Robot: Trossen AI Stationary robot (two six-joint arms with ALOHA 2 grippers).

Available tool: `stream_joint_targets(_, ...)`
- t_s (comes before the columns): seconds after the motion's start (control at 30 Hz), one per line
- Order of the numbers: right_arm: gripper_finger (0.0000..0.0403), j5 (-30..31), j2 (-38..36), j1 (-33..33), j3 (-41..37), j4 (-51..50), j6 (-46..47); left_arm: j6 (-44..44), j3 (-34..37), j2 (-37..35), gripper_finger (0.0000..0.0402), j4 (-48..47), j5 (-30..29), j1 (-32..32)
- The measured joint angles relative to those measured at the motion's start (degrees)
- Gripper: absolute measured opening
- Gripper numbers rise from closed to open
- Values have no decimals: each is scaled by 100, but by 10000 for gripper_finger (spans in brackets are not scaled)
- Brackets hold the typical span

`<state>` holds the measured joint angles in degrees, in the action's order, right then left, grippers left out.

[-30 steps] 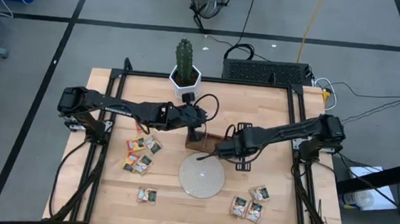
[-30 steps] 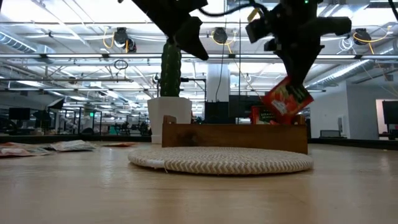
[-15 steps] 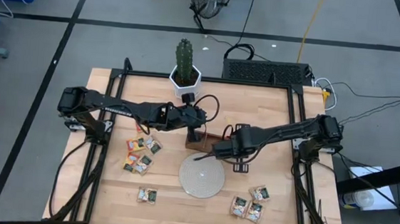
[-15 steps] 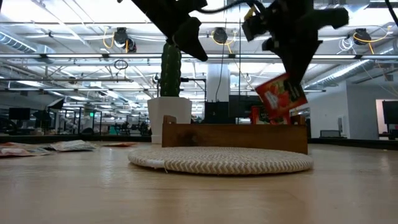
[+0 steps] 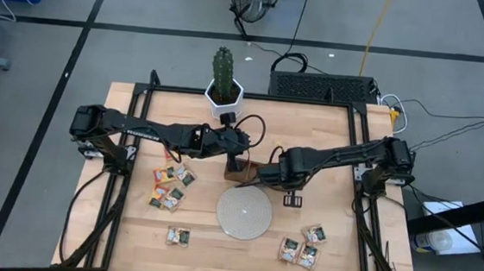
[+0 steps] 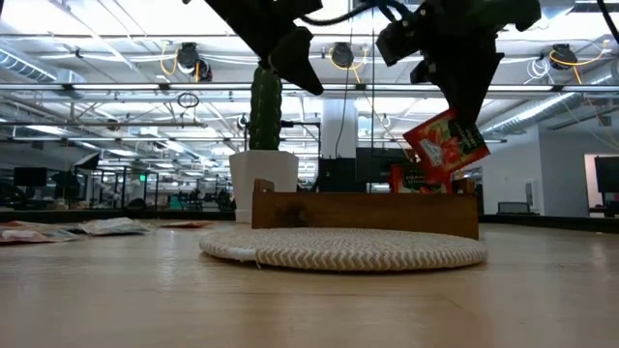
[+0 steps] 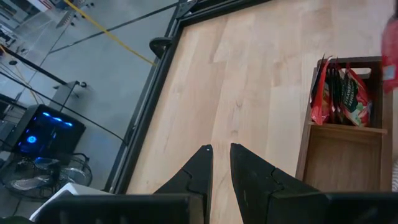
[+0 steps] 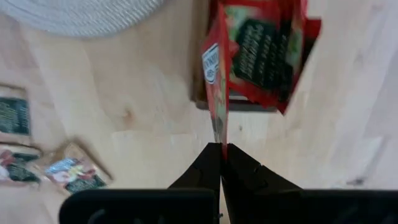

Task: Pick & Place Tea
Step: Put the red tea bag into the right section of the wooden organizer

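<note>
My right gripper (image 6: 466, 108) is shut on a red tea sachet (image 6: 445, 147), which hangs above the right end of the brown wooden tray (image 6: 366, 211). Several red sachets (image 8: 267, 56) stand on edge in one end compartment of the tray. My left gripper (image 7: 219, 160) hovers above the tray's far left side, its fingers a narrow gap apart with nothing between them. More tea sachets lie flat on the table at the left (image 5: 171, 186), near left (image 5: 179, 234) and near right (image 5: 301, 244). The round woven disc (image 5: 244, 212) lies in front of the tray. My right gripper pinches the red sachet by its upper edge (image 8: 217, 140) between its two fingers. The fingers come from above, pointing down. The sachet hangs tilted below them, clear of the tray and the table.
A cactus in a white pot (image 5: 222, 86) stands at the table's far edge behind the tray. Black frame rails run along the table's left side (image 5: 117, 186) and right side (image 5: 366, 206). Bare wood lies between the disc and the sachet piles.
My right gripper has tipped a little and edged toward the tray. The red sachet has swung below it and stays clear of the tray.
</note>
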<state>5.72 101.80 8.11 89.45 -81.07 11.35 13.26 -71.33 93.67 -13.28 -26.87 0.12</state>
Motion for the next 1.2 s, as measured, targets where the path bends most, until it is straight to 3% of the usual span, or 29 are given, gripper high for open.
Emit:
stream_joint_targets(0.4,0,61,913,-64,-4,-770,-456,0,-1,0,63,47,-2,24)
stream_joint_targets(0.6,0,472,836,-35,31,-911,-297,0,-1,0,63,44,-2,24)
stream_joint_targets(0.93,0,476,544,-23,868,-604,-109,-2,-2,2,63,20,-2,24)
stream_joint_targets(1.07,0,161,548,-21,925,-214,-138,-4,-2,2,63,18,-2,24)
stream_joint_targets(1.2,0,307,548,-12,890,57,-115,-5,0,2,63,-19,-2,24)
